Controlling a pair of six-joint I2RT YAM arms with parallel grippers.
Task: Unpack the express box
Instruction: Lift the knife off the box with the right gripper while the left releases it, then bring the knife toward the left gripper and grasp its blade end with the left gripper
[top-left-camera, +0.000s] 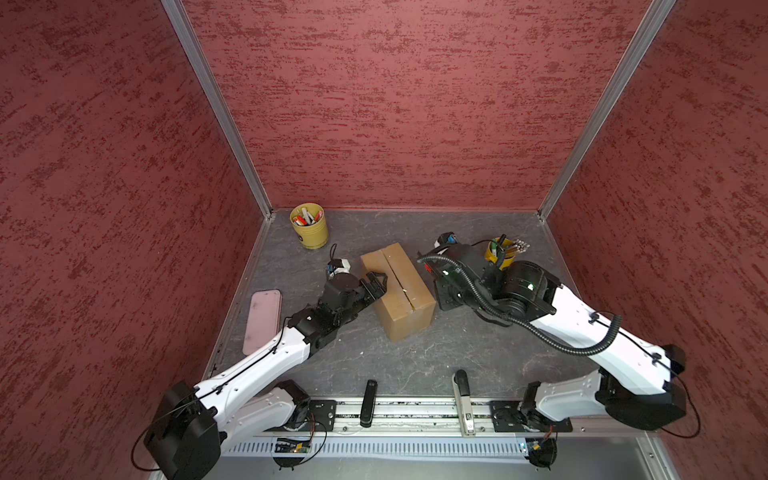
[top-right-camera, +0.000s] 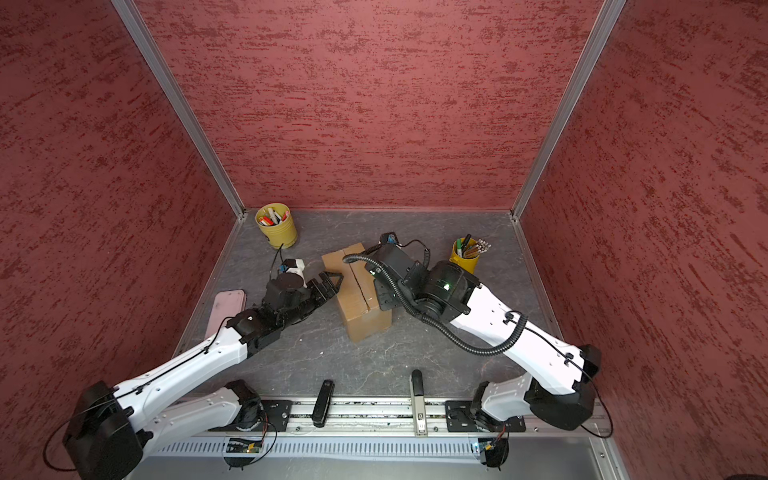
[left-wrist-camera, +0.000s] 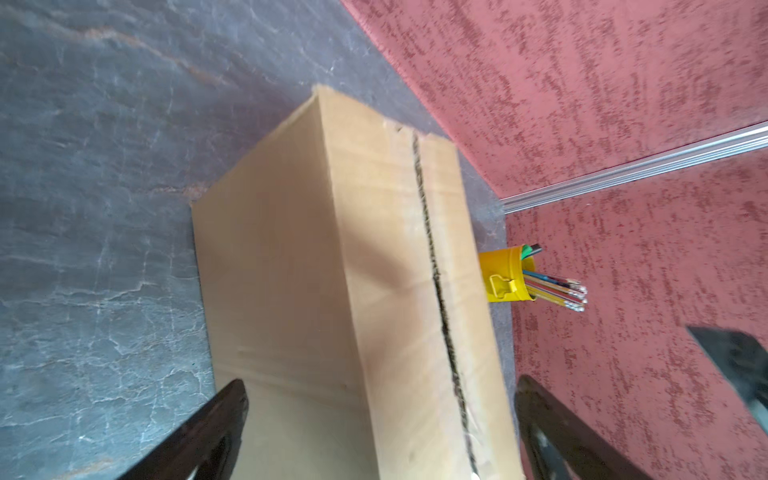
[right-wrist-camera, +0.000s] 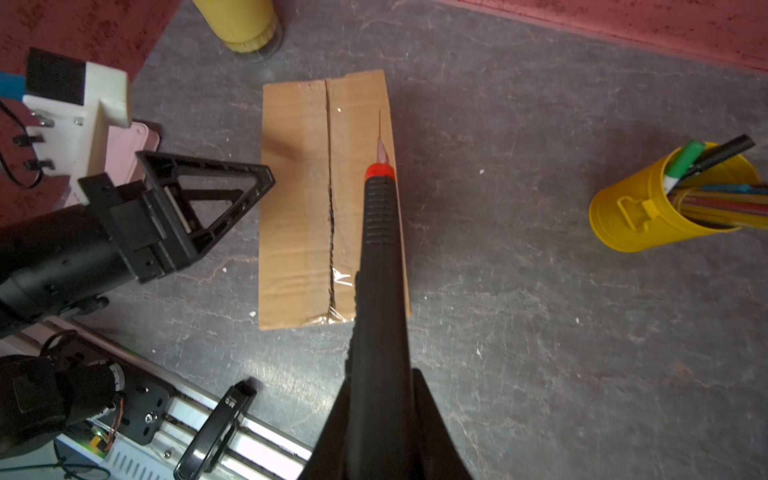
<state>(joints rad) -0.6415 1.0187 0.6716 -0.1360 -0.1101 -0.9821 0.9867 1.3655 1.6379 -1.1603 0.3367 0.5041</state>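
One left pincer (top-left-camera: 381, 282) gapes by the express box (right-wrist-camera: 295, 208); right pincer (right-wrist-camera: 380, 415) clamps a craft knife (right-wrist-camera: 380, 249).

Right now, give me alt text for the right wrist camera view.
The right gripper holds a black-handled craft knife, blade over the express box beside its centre seam. The open left gripper is close to the box.

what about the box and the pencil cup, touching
Apart: the right wrist view shows bare table between the express box and the yellow pencil cup.
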